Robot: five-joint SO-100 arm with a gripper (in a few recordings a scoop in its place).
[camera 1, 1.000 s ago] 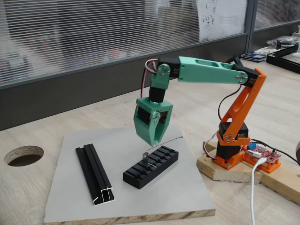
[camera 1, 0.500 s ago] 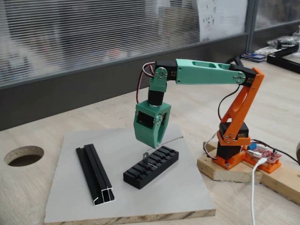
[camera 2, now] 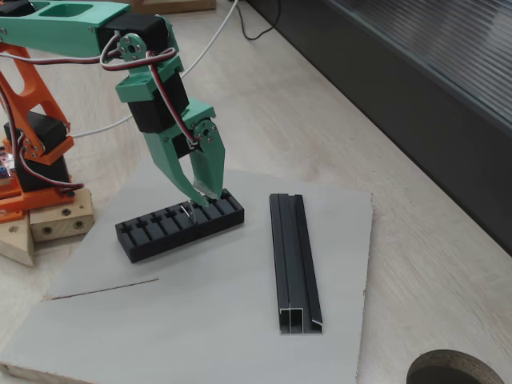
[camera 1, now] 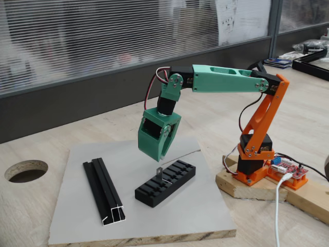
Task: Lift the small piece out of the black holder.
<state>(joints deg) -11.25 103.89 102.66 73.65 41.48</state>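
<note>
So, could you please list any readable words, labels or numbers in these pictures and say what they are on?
None can be read.
Paper sheet on the window in a fixed view: dark print, too blurred to read.
Red circuit board beside the arm's base: markings too small to read.

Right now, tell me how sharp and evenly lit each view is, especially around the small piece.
In a fixed view, light is soft and even, shadows faint; the small piece reads clearly standing in the black holder, while the blinds behind look soft. In the other fixed view, the gripper crowds the piece, which is too small to resolve.
</note>
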